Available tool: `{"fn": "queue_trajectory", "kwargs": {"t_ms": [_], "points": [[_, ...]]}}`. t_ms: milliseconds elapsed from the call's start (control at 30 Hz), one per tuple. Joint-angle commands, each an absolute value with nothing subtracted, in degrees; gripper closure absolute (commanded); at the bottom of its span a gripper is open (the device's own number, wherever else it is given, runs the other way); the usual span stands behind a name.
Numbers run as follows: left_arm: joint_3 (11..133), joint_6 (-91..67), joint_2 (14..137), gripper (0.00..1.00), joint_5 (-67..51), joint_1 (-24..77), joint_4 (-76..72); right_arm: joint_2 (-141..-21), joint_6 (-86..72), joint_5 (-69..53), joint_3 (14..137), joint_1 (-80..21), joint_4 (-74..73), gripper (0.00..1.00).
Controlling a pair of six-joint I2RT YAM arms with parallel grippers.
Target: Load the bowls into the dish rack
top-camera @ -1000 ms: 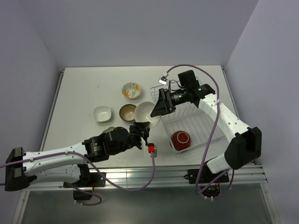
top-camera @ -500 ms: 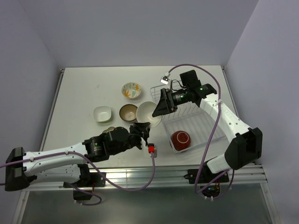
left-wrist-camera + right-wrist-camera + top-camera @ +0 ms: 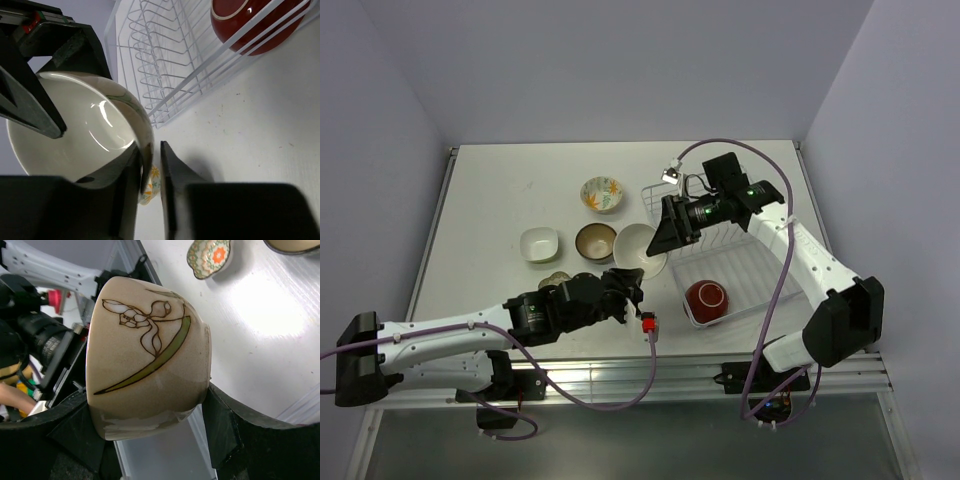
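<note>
Six bowls, one rack, two arms, seen from above and from both wrists.

**Rack.** The one white wire rack point(image 3: 745, 262) lies along the right side of the surface point(image 3: 500, 190), running from the far edge toward the near right corner.

**Bowl in the rack (one).** The red bowl point(image 3: 706, 297) sits at the rack's near end with its red outside uppermost.

**Bowl off the surface (one).** The beige bowl point(image 3: 638, 246) is white inside and has a green-stemmed flower drawn on its outside. It hangs tilted just beside the rack's left side.
- The right gripper point(image 3: 147, 392) has its jaws spread wide around the bowl's body, with one finger over its mouth and the other outside by its foot.
- The left gripper point(image 3: 150, 150) has narrow jaws astride the rim, one finger inside and one outside. It cannot be told whether they pinch the rim.

**Bowls on the surface (four), all upright.**
- The floral bowl point(image 3: 603, 193) stands nearest the far edge, about mid-width.
- The brown bowl point(image 3: 594, 241) stands at the centre, just left of the beige bowl.
- The square bowl point(image 3: 539, 243) stands further left, near the brown one.
- The patterned bowl point(image 3: 210, 257) stands toward the near edge, partly hidden by the left arm in the overhead view.
</note>
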State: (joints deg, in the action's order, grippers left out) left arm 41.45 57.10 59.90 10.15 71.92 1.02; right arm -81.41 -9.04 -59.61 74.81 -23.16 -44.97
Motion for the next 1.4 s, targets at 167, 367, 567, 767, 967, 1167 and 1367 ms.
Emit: {"fn": "queue_trajectory", "kwargs": {"t_ms": [167, 367, 567, 767, 967, 1167, 1367], "points": [[42.5, 57.2, 60.6, 1.0, 10.2, 72.3, 1.1, -77.3, -6.0, -61.3, 78.5, -25.9, -46.1, 1.0], [40.3, 55.7, 58.8, 1.0, 11.6, 72.3, -4.1, -78.4, -6.6, -63.5, 79.4, -25.9, -47.6, 0.57], [39.0, 55.1, 57.2, 1.0, 12.7, 72.3, -6.6, -77.9, -11.2, -66.6, 79.0, -25.5, -44.1, 0.29], [37.5, 55.3, 55.3, 1.0, 12.4, 72.3, -7.6, -78.7, -14.3, -69.0, 79.5, -23.3, -42.7, 0.07], [38.1, 54.9, 55.5, 1.0, 12.2, 72.3, -7.1, -78.7, -18.6, -68.7, 78.5, -22.7, -38.9, 0.05], [38.8, 54.4, 56.0, 1.0, 12.3, 72.3, -7.2, -79.4, -21.6, -66.9, 77.3, -22.7, -36.7, 0.05], [39.5, 54.1, 56.6, 1.0, 12.3, 72.3, -6.9, -79.6, -20.7, -66.5, 77.3, -22.8, -37.3, 0.26]]}}
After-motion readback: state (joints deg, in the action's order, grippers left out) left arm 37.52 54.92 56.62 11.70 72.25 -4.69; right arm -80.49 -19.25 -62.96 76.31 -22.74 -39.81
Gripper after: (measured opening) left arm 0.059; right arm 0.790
